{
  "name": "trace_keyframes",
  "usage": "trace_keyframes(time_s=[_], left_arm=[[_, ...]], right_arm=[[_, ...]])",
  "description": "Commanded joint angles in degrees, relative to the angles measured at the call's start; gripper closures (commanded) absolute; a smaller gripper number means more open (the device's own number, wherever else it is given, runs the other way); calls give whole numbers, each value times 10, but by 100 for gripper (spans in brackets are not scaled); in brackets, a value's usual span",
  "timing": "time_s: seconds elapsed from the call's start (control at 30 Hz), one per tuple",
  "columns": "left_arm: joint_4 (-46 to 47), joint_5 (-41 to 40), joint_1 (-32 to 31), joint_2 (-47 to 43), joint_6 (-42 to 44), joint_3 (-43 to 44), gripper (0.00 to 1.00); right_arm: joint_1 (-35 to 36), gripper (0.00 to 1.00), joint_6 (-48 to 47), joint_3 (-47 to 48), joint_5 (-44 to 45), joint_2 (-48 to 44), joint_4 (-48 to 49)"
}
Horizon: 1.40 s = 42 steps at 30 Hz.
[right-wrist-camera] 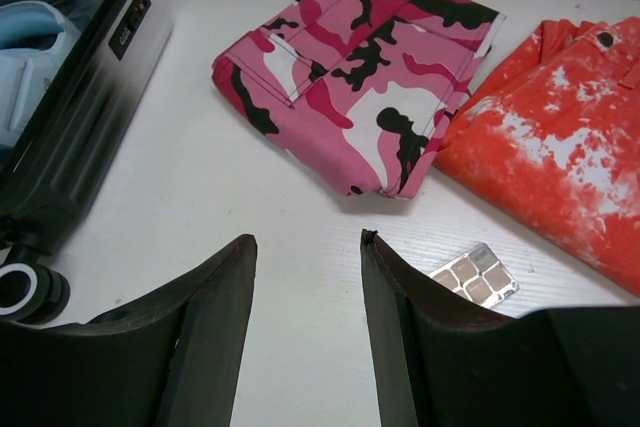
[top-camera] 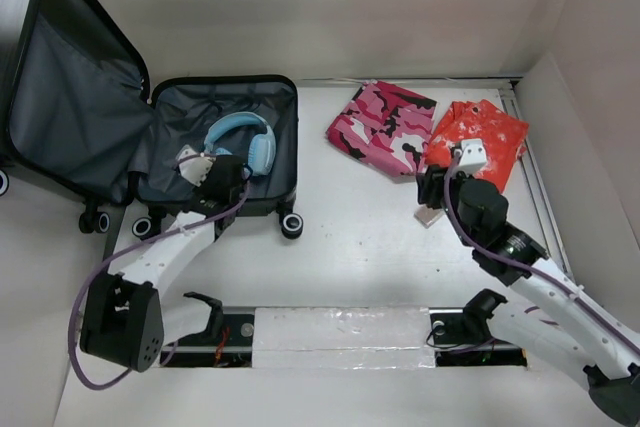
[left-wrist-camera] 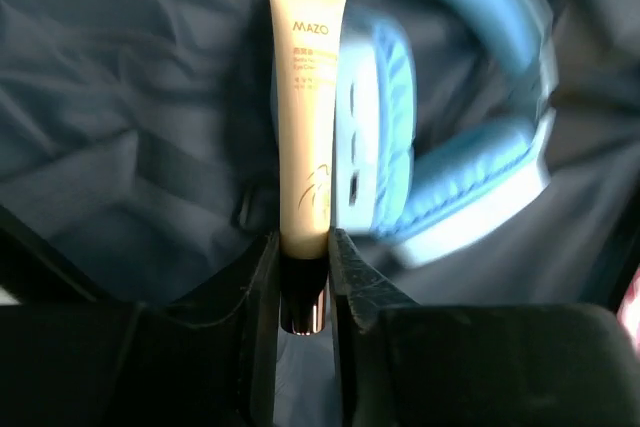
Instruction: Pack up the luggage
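Observation:
The luggage (top-camera: 287,137) lies open at the far left, its lid (top-camera: 70,107) propped up and the grey lining (left-wrist-camera: 120,147) showing. Blue headphones (top-camera: 245,139) lie inside the base; they also show in the left wrist view (left-wrist-camera: 450,147). My left gripper (top-camera: 207,171) hovers over the base and is shut on the dark cap end of a cream tube (left-wrist-camera: 310,117) marked MAZO. My right gripper (top-camera: 432,187) is open and empty well above the table (right-wrist-camera: 308,242).
A folded pink camouflage garment (top-camera: 380,127) and a folded orange-and-white garment (top-camera: 480,137) lie at the back right; both show in the right wrist view (right-wrist-camera: 360,77) (right-wrist-camera: 560,147). A small clear palette (right-wrist-camera: 475,275) lies below my right fingers. The luggage's wheels (top-camera: 291,226) face the near side.

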Motion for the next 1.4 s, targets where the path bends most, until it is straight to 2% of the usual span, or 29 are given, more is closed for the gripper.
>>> trace_keyframes(time_s=[0.0, 0.03, 0.1, 0.17, 0.2, 0.27, 0.33, 0.37, 0.43, 0.47, 0.57, 0.6, 0.63, 0.7, 0.8, 0.83, 0.9, 0.97, 1.17, 1.27, 1.37], left_arm=[[17, -57, 17, -42, -45, 8, 85], [-7, -76, 24, -48, -54, 8, 83], [-20, -83, 29, -48, -67, 15, 69], [-25, -74, 35, -48, -67, 15, 43], [-14, -68, 35, -48, -52, 15, 27], [33, -43, 22, -64, -14, 3, 20], [72, -38, -13, -71, 36, 3, 19], [103, -38, -59, -71, 83, 3, 20], [126, -22, -111, -57, 130, 21, 22], [141, -14, -172, -29, 152, 45, 23], [156, 11, -269, 38, 223, 109, 23], [168, 31, -326, 91, 233, 124, 23], [182, 49, -350, 118, 269, 138, 23], [203, 92, -410, 194, 283, 187, 23], [233, 119, -458, 263, 330, 252, 22], [233, 132, -479, 311, 342, 274, 22], [233, 168, -480, 360, 370, 348, 20], [190, 214, -480, 440, 394, 410, 20], [106, 249, -480, 608, 450, 610, 19], [50, 237, -480, 656, 463, 679, 19], [36, 237, -474, 682, 463, 686, 19]], right_arm=[[10, 48, -7, -1, -17, 12, 40], [10, 48, -7, -1, -24, 21, 40], [10, 47, -7, -1, -24, 30, 40], [10, 41, -7, -1, -19, 36, 40], [10, 32, -2, -1, -13, 36, 33], [10, 26, 4, -6, 9, 36, 16], [10, 21, 10, -7, 16, 31, 16], [10, 20, 10, -7, 16, 31, 10], [10, 20, 10, -7, 16, 24, 10], [10, 20, 10, 4, 16, 17, 4], [10, 17, -1, 42, 43, -9, -16], [10, 17, -6, 56, 70, -14, -33], [10, 16, -12, 85, 80, -19, -41], [10, 16, -28, 128, 86, -27, -53], [10, 14, -34, 158, 74, -44, -58], [10, 14, -34, 164, 57, -54, -58], [10, 14, -34, 170, 39, -62, -44], [10, 14, -34, 175, 25, -63, -38], [10, 13, -39, 183, 18, -51, -46], [10, 13, -44, 178, 18, -46, -40], [10, 13, -49, 173, 18, -46, -40]])
